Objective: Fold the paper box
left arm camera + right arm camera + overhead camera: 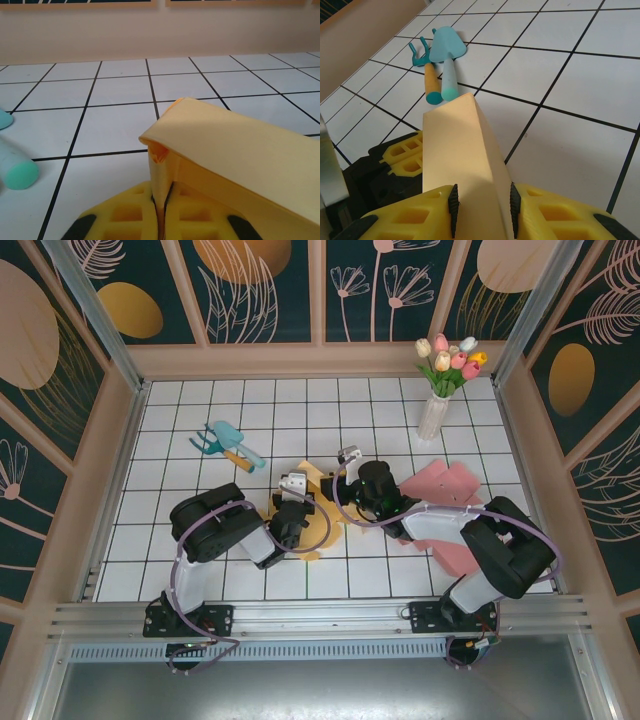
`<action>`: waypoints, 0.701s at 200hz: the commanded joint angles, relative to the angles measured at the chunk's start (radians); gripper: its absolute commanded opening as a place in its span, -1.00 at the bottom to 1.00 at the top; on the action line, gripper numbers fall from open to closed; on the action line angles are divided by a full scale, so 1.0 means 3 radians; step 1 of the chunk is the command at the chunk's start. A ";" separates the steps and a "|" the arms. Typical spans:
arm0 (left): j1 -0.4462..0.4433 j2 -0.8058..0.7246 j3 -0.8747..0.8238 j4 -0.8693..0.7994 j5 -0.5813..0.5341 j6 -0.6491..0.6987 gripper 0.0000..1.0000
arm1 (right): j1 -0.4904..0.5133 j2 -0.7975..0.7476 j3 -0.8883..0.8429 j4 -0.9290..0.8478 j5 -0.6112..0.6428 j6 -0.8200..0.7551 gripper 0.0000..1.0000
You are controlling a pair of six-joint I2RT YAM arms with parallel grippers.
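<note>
Tiled table [180, 420]: left gripper [162, 207], right gripper [484, 202] pinch paper box [240, 160]; vase [433, 416] holds tulips [450, 355].

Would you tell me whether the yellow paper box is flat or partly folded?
Partly folded: the yellow paper box has a creased, raised flap, pinched by the left gripper and right gripper.

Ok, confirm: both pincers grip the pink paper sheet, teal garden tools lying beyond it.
Wrong colour: the left pincer and right pincer grip the pale yellow paper sheet, as both wrist views show. The teal garden tools do lie beyond it.
</note>
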 commanded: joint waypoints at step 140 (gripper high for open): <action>0.0174 -0.0577 -0.0561 0.0126 0.0581 0.0318 -0.17 | 0.0056 0.0060 -0.0083 -0.0612 -0.0144 -0.0084 -0.27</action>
